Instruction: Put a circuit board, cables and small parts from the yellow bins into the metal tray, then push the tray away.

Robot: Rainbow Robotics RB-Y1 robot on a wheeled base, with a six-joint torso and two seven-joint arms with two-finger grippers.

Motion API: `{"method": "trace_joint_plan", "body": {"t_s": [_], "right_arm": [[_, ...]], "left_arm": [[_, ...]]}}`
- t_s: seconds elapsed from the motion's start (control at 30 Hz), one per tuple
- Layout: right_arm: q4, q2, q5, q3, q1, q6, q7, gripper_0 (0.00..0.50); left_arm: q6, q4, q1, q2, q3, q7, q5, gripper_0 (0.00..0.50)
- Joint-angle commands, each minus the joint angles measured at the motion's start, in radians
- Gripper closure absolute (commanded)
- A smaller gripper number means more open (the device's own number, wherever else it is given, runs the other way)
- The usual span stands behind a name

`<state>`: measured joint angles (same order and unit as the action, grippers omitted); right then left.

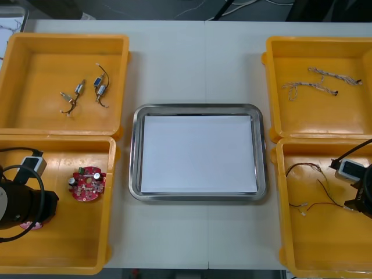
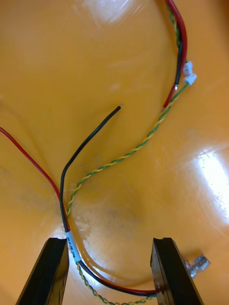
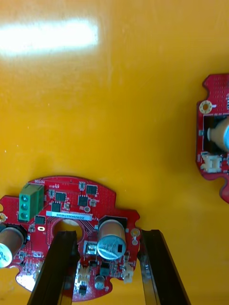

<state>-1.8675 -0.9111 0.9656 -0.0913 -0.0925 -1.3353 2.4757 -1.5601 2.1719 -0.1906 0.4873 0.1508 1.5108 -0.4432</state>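
Note:
In the near left yellow bin [image 1: 107, 232] my left gripper [image 3: 109, 238] is down on a round red circuit board [image 3: 71, 214]. One finger sits in the board's centre hole and the other against its outer rim, still open around the ring between them. A second red board [image 1: 87, 183] lies beside it. In the near right bin [image 1: 285, 232] my right gripper [image 2: 109, 248] stands open low over the black, red and yellow cables [image 2: 95, 176], which pass between its fingers. The metal tray [image 1: 197, 109], white inside, lies between the bins.
The far left bin [image 1: 125, 81] holds small metal parts [image 1: 87, 93]. Twisted cables [image 1: 317, 84] lie in the far right bin [image 1: 270, 81]. A metal cable end [image 2: 198, 264] rests by my right gripper's outer finger. Bare table runs beyond the tray.

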Motion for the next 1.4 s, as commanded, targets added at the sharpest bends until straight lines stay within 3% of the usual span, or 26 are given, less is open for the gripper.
{"method": "trace_joint_plan", "body": {"t_s": [0.03,0.67,1.4], "right_arm": [[-0.028,-0.002,-0.019,-0.038,-0.021,-0.012,0.04,0.0],[-0.082,0.005,-0.03,-0.039,-0.147,0.093,0.08,0.0],[-0.079,0.055,-0.123,0.01,-0.154,0.145,0.106,0.0]], "left_arm": [[-0.072,0.039,0.048,0.01,0.043,0.003,-0.012,0.117],[-0.138,-0.001,0.12,0.077,0.127,0.022,-0.091,0.114],[-0.031,-0.172,0.163,0.111,0.139,0.135,-0.117,0.135]]}}
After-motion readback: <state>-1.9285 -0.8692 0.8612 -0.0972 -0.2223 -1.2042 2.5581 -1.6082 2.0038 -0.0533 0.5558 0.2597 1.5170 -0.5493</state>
